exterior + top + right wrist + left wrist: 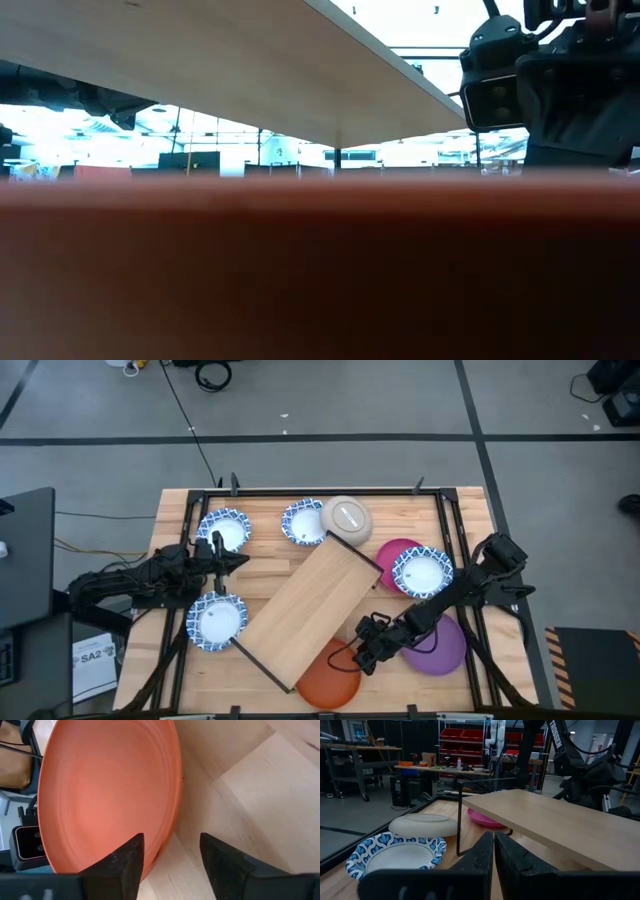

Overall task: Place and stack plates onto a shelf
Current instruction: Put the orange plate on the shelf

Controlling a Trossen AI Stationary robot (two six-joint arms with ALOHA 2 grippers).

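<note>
While the shelf [312, 610], a long light-wood board on thin black rod supports, lay diagonally across the middle of the worktop [270, 575], the plates sat scattered around it. An orange plate [328, 678] lay at the shelf's near corner, partly tucked under the board, and filled the bottom of the low view as a blurred band. The right claw [366, 656] hung at that plate's rim; in the right wrist view its fingers [125, 865] stood apart, one over the orange rim and the other over bare wood, gripping nothing. Just beside it lay a purple plate [440, 645], partly covered by the right arm. Farther back, a blue-rimmed white plate [421, 573] rested on a magenta one [393, 552]. At the shelf's far end a beige plate [346, 520] overlapped another blue-rimmed plate [302, 523]. Two more blue-rimmed plates lay on the left side, one far [224, 528] and one near [215, 620]. The left claw [238, 560] hovered between these two, fingers pressed shut and empty, pointing toward the shelf.
</note>
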